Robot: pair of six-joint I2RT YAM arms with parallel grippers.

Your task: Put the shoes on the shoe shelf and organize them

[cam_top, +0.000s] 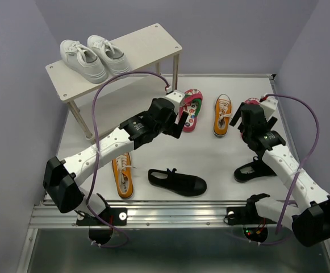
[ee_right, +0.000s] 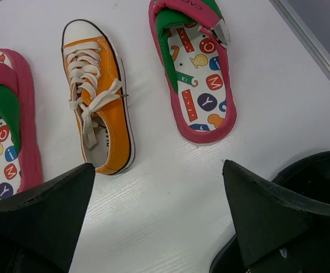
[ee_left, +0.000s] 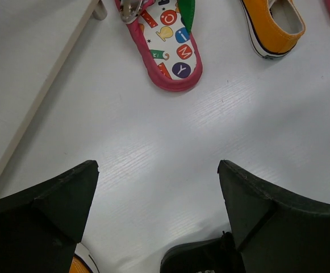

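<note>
The shoe shelf stands at the back left, with a pair of white sneakers on its top board. On the table lie two red flip-flops, two orange sneakers and two black strap shoes. My left gripper hangs open over bare table just short of the left flip-flop. Over bare table between the orange sneaker and a black shoe, my right gripper is open too. Neither holds anything.
The shelf's lower board edge runs along the left of the left wrist view. A metal rail borders the table's near edge, and grey walls close in the sides. Purple cables loop above both arms.
</note>
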